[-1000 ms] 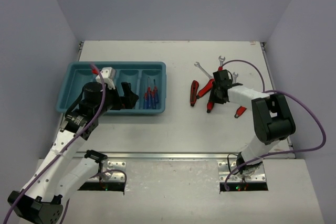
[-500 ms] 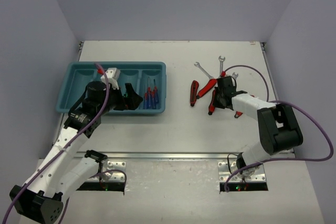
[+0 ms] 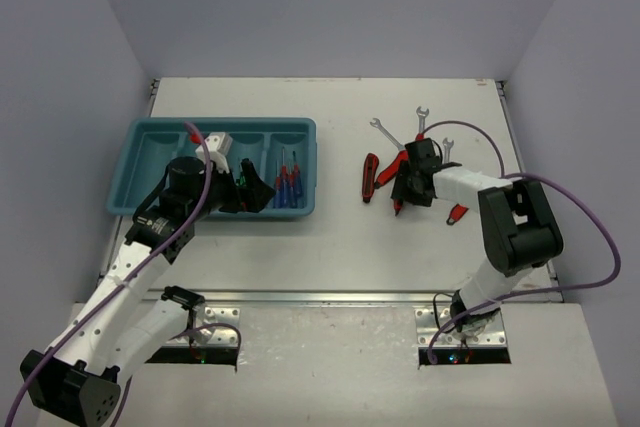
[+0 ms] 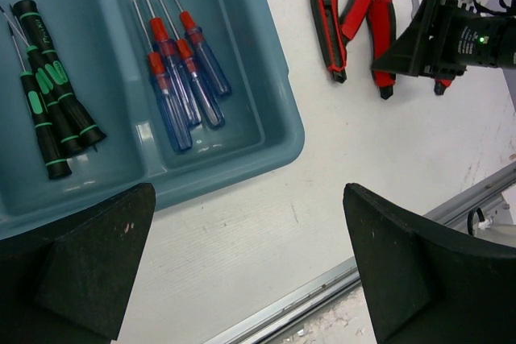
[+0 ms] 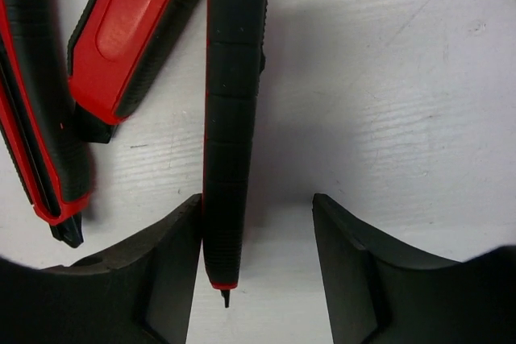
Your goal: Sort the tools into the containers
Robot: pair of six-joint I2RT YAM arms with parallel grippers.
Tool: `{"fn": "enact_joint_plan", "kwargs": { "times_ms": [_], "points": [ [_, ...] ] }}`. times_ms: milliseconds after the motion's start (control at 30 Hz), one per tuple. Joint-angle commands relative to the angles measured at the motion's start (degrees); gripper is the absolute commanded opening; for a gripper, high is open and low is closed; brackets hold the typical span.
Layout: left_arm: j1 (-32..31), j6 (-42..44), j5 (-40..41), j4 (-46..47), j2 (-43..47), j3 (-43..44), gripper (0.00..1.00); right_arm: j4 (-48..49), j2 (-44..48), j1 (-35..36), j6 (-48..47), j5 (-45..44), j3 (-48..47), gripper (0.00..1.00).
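Observation:
The teal tray (image 3: 150,142) holds black-and-green screwdrivers (image 4: 52,94) in one compartment and blue/red screwdrivers (image 4: 181,70) in the compartment to their right. My left gripper (image 4: 248,199) hangs open and empty over the tray's near right corner (image 3: 250,190). Red-and-black utility knives lie right of the tray, with silver wrenches (image 3: 384,131) behind them. My right gripper (image 5: 256,207) is open low over the table. A black-and-red handle (image 5: 230,118) lies between its fingers, touching the left one; the right finger (image 5: 347,247) stands apart.
A small red piece (image 3: 457,213) lies near the right arm. Two more wrenches (image 3: 421,119) (image 3: 447,147) lie behind the right gripper. A metal strip (image 3: 330,296) marks the table's near edge. Purple cables loop beside both arms.
The right gripper's jaws closed at a utility knife's handle, then opened again, while it shifted slightly at the knife. The left arm edged a little to the right over the tray.

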State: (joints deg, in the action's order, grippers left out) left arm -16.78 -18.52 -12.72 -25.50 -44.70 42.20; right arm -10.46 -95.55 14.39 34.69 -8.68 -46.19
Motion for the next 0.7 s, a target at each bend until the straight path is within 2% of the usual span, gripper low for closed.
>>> {"fn": "enact_joint_plan", "kwargs": {
  "times_ms": [0,67,133,167,233,300,433,500,667],
  "points": [
    [0.16,-0.16,-1.34,3.27,0.22,-0.32,1.00,-5.13,-3.98,-0.42,1.16,-4.68,-4.98,0.54],
    [0.10,-0.18,-1.27,3.33,0.51,-0.43,1.00,-5.55,-5.11,-0.42,1.61,-4.80,-5.07,0.52],
    [0.16,-0.20,-1.15,3.53,0.66,-0.54,1.00,-4.32,-5.33,-0.42,1.80,-3.63,-3.40,0.35],
    [0.16,-0.21,-1.08,3.54,0.66,-0.54,1.00,-4.23,-5.14,-0.42,1.86,-3.56,-3.29,0.33],
    [0.16,-0.35,-1.23,3.61,0.51,-0.54,1.00,-2.86,-4.49,-0.42,1.57,-2.48,-1.71,0.11],
    [0.16,-0.45,-1.25,3.62,0.41,-0.54,1.00,-1.73,-2.34,-0.34,1.14,-1.78,-0.09,0.01],
    [0.20,-1.53,-0.46,3.65,0.56,-0.47,1.00,-0.32,4.15,-0.21,0.96,-0.29,2.70,0.00],
    [0.18,-3.58,-0.80,4.54,0.66,-0.67,1.00,0.30,10.78,0.00,0.68,0.73,4.88,0.00],
    [-1.78,-8.63,-4.85,11.88,-0.35,-2.43,1.00,0.96,21.72,0.95,-0.06,4.16,7.95,0.00]
  ]
}}
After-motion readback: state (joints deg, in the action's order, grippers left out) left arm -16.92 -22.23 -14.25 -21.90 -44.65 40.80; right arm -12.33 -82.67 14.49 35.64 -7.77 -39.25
